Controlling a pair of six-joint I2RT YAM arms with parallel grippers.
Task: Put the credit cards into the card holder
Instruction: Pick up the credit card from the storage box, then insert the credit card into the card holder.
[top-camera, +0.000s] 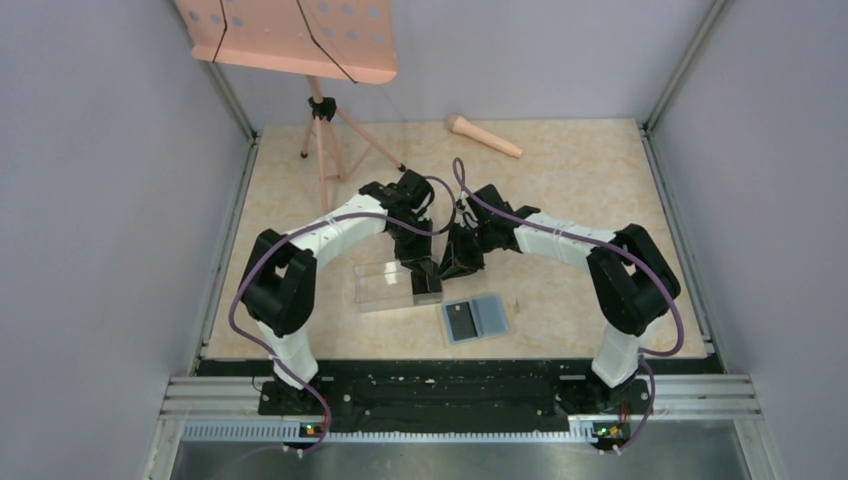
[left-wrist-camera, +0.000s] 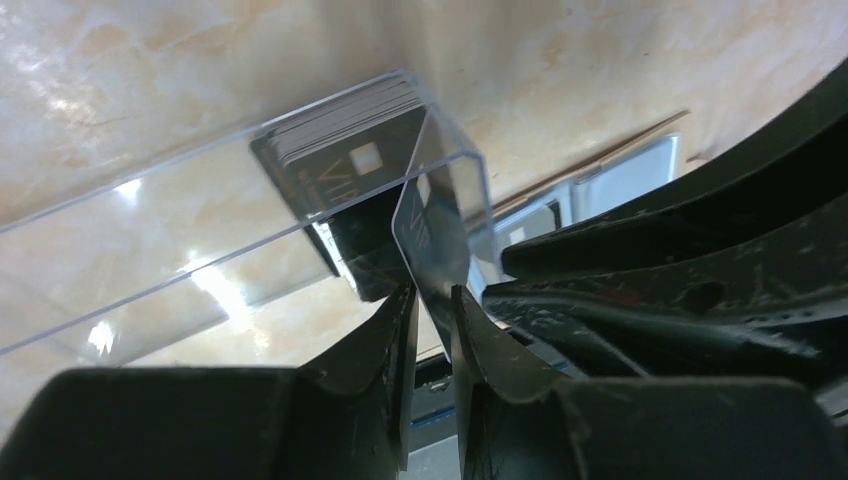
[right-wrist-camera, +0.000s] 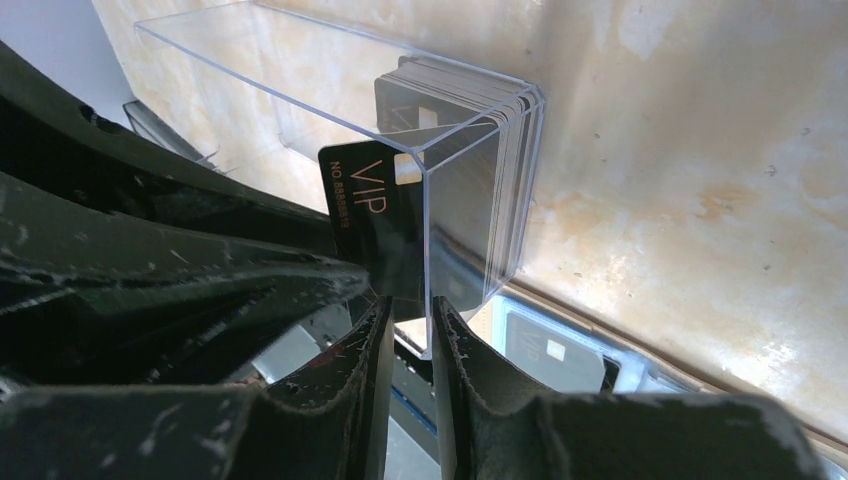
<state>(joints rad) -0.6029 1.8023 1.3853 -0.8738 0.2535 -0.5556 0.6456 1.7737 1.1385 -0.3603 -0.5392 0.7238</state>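
Top external view puts the card holder (top-camera: 491, 315) nearest the bases. It lies open and flat with a dark card (top-camera: 462, 320) on its 9 o'clock leaf, at about 5 o'clock from the clear box (top-camera: 385, 287). Just beyond, the left gripper (left-wrist-camera: 433, 297) has its jaws nearly closed on the lower edge of a VIP card (left-wrist-camera: 430, 235), seemingly pinching it, tilted off the stack (left-wrist-camera: 340, 165). The right gripper (right-wrist-camera: 411, 308) shows a narrow slit straddling the box's end wall (gripping or not, I cannot tell). Likely failures: so shallow a pinch slips and the card drops; the card catches the wall and drags the box; a neighbouring card rides out too.
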